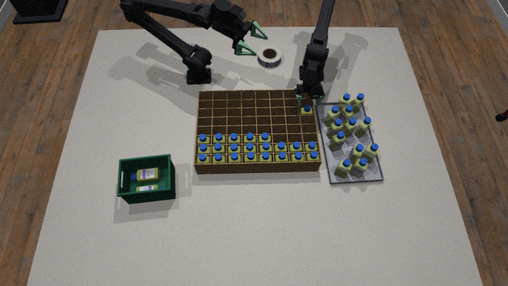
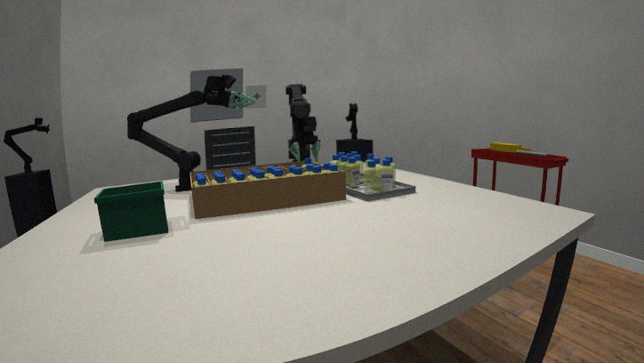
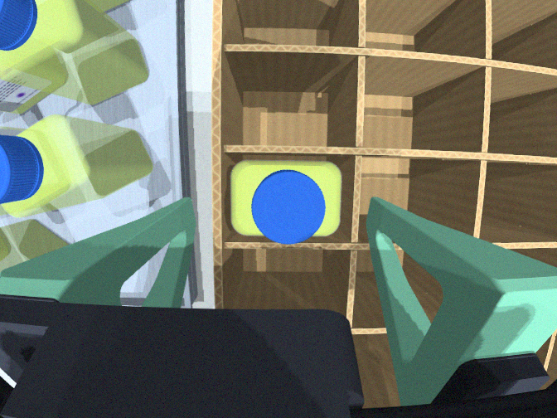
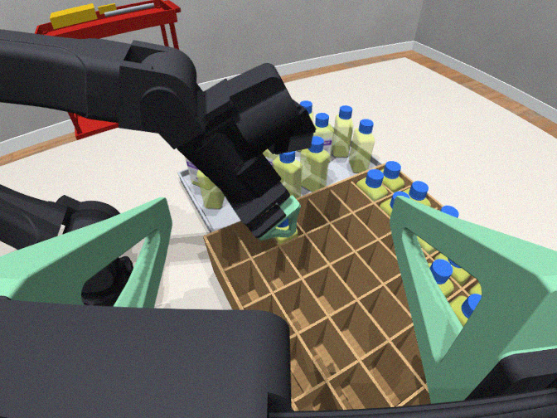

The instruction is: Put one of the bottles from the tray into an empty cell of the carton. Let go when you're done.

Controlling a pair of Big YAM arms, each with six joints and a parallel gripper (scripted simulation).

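Observation:
A yellow bottle with a blue cap (image 1: 306, 109) (image 3: 288, 206) stands upright in a right-column cell towards the back of the brown carton (image 1: 257, 168) (image 2: 269, 196) (image 3: 216, 112). My left gripper (image 1: 308, 106) (image 2: 307, 159) (image 3: 281, 210) is open above it, one fingertip on each side of the cap and clear of it. Its left-wrist-view left fingertip is over the gap by the tray (image 1: 371, 175) (image 2: 391, 194) (image 3: 157, 112), the other over the neighbouring cell. My right gripper (image 1: 261, 45) (image 2: 253, 102) is open and empty, raised behind the carton.
Several bottles stand on the tray. The carton's front rows hold several bottles; many cells further back are empty. A green bin (image 1: 145, 197) (image 2: 134, 221) with two lying bottles stands at the front left. A white roll (image 1: 269, 63) lies behind the carton, close to the right gripper in the top view.

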